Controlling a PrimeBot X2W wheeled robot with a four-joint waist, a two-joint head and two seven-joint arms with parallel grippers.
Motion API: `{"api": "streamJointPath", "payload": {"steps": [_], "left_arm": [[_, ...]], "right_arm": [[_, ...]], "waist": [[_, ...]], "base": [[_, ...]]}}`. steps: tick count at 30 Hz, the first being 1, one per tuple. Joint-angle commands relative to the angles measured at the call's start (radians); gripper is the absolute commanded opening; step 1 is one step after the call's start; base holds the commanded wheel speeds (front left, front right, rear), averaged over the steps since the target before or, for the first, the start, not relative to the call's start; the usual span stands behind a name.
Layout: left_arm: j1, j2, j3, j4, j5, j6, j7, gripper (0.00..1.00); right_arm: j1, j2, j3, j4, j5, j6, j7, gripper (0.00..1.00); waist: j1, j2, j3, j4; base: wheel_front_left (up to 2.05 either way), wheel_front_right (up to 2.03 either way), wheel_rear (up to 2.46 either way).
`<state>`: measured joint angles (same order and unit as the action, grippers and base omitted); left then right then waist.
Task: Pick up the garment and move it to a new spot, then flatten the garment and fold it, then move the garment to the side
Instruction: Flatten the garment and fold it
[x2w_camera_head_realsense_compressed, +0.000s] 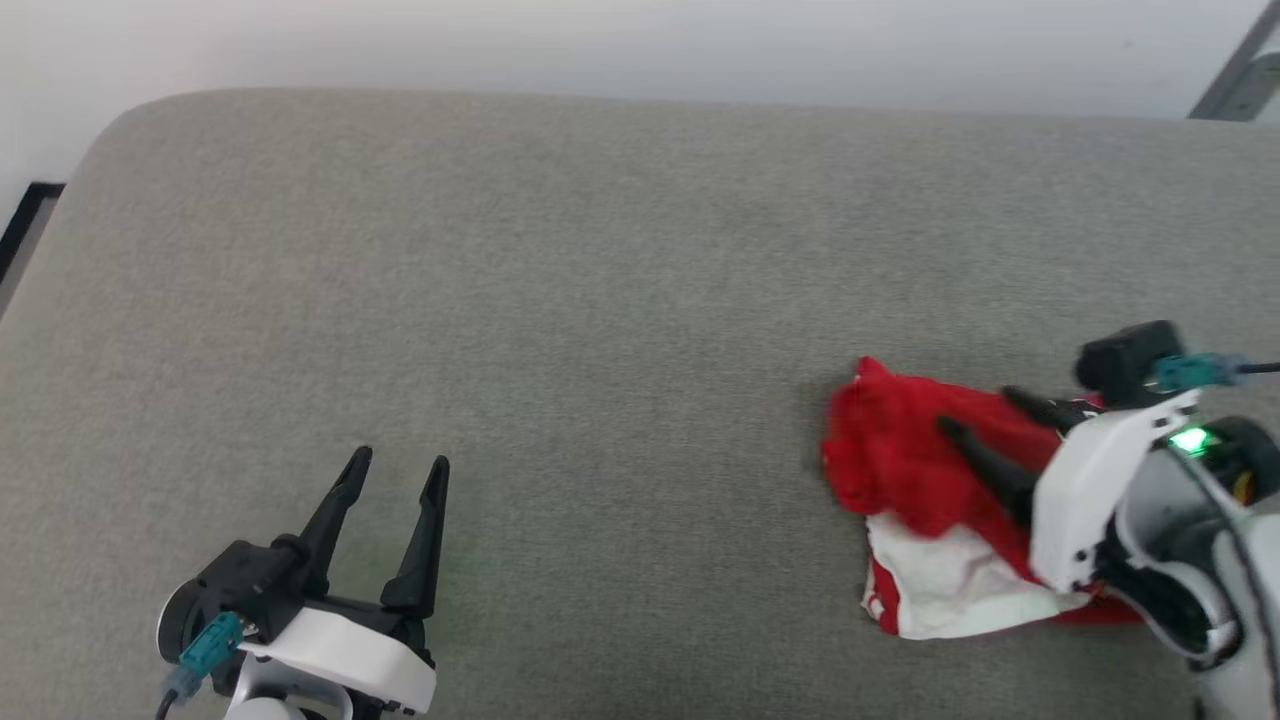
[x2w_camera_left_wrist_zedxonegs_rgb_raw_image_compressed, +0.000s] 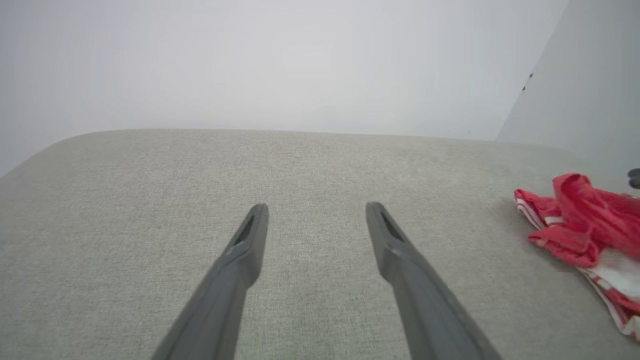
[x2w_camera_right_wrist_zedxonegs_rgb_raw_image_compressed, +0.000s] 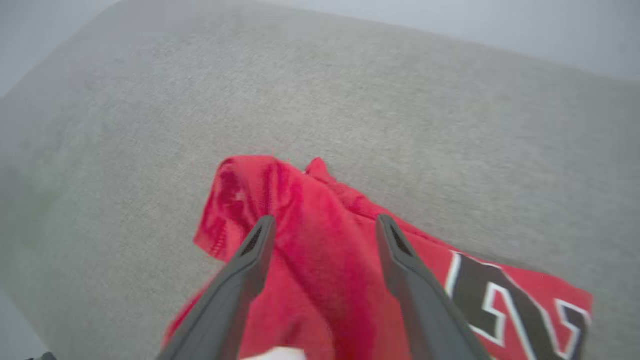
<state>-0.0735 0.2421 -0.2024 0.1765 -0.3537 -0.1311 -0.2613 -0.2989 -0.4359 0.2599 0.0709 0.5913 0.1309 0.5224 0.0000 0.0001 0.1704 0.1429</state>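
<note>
Two dark fingers of the right gripper (x2w_camera_head_realsense_compressed: 975, 410) stand spread apart over the garment (x2w_camera_head_realsense_compressed: 890, 450), holding nothing. Their tips do not touch the cloth. The garment, a red shirt with a white sleeve and black lettering, lies bunched and creased beneath them on a grey cushion (x2w_camera_head_realsense_compressed: 600, 250), mostly folded but not flat. Well to the left of the garment, the left gripper (x2w_camera_head_realsense_compressed: 400, 460) hovers over bare cushion, its fingers also spread and empty. The scene fits the folding stage: the right gripper has just let go of a fold of the shirt. Any new hold calls for closing on a raised fold of soft cloth without digging into the cushion.
</note>
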Motion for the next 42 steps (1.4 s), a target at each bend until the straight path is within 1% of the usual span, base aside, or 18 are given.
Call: {"api": "streamJointPath", "payload": {"steps": [1, 5, 8, 13, 17, 19, 20, 23, 27, 31, 36, 42], "left_arm": [[0.012, -0.005, 0.006, -0.001, -0.009, 0.001, -0.005, 1.00], [0.016, -0.010, 0.023, 0.016, -0.022, 0.001, -0.005, 1.00], [0.007, -0.010, 0.038, 0.038, -0.030, 0.001, -0.005, 1.00], [0.008, -0.017, 0.093, 0.064, -0.040, 0.001, -0.005, 1.00], [0.021, -0.023, 0.142, 0.062, -0.026, 0.001, -0.005, 1.00], [0.028, -0.025, 0.164, 0.049, -0.013, 0.001, -0.005, 1.00], [0.028, -0.025, 0.164, 0.049, -0.013, 0.001, -0.005, 1.00], [0.050, -0.030, 0.178, 0.039, -0.004, 0.001, -0.005, 1.00], [0.073, -0.023, 0.184, 0.017, -0.002, 0.001, -0.005, 1.00], [0.113, -0.025, 0.193, -0.022, 0.015, 0.001, -0.005, 1.00], [0.170, -0.046, 0.221, -0.079, 0.033, 0.001, -0.005, 1.00], [0.206, -0.064, 0.249, -0.121, 0.038, 0.001, -0.005, 1.00]], "right_arm": [[-0.005, -0.010, -0.008, -0.002, -0.002, -0.001, -0.020, 1.00], [0.012, -0.035, -0.056, 0.039, -0.029, -0.001, -0.125, 1.00], [0.022, -0.044, -0.077, 0.096, -0.063, -0.001, -0.261, 1.00], [0.039, -0.013, -0.110, 0.208, -0.109, -0.001, -0.487, 1.00], [0.041, 0.037, -0.155, 0.277, -0.156, -0.001, -0.647, 1.00], [0.046, 0.066, -0.170, 0.304, -0.191, 0.000, -0.705, 1.00], [0.046, 0.066, -0.170, 0.304, -0.191, 0.000, -0.705, 1.00], [0.053, 0.105, -0.175, 0.321, -0.230, -0.001, -0.749, 1.00], [0.084, 0.144, -0.192, 0.305, -0.255, -0.001, -0.775, 1.00], [0.138, 0.173, -0.237, 0.259, -0.264, -0.001, -0.782, 1.00], [0.209, 0.197, -0.305, 0.181, -0.275, -0.001, -0.784, 1.00], [0.256, 0.221, -0.352, 0.116, -0.291, -0.001, -0.752, 1.00]], "waist": [[0.0000, -0.0001, -0.011, -0.017], [0.0000, -0.0001, -0.024, -0.049], [0.0000, -0.0001, -0.030, -0.068], [0.0000, -0.0001, -0.046, -0.095], [0.0000, -0.0001, -0.061, -0.113], [0.0000, -0.0001, -0.066, -0.121], [0.0000, -0.0001, -0.066, -0.121], [0.0000, -0.0001, -0.072, -0.131], [0.0000, -0.0001, -0.081, -0.136], [0.0000, -0.0001, -0.086, -0.135], [0.0000, -0.0001, -0.082, -0.129], [0.0000, -0.0001, -0.070, -0.123]], "base": [[0.00, 0.00, 0.00], [0.00, 0.00, 0.00], [0.00, 0.00, 0.00], [0.00, 0.00, 0.00], [0.00, 0.00, 0.00], [0.00, 0.00, 0.00], [0.00, 0.00, 0.00], [0.00, 0.00, 0.00], [0.00, 0.00, 0.00], [0.00, 0.00, 0.00], [0.00, 0.00, 0.00], [0.00, 0.00, 0.00]]}}
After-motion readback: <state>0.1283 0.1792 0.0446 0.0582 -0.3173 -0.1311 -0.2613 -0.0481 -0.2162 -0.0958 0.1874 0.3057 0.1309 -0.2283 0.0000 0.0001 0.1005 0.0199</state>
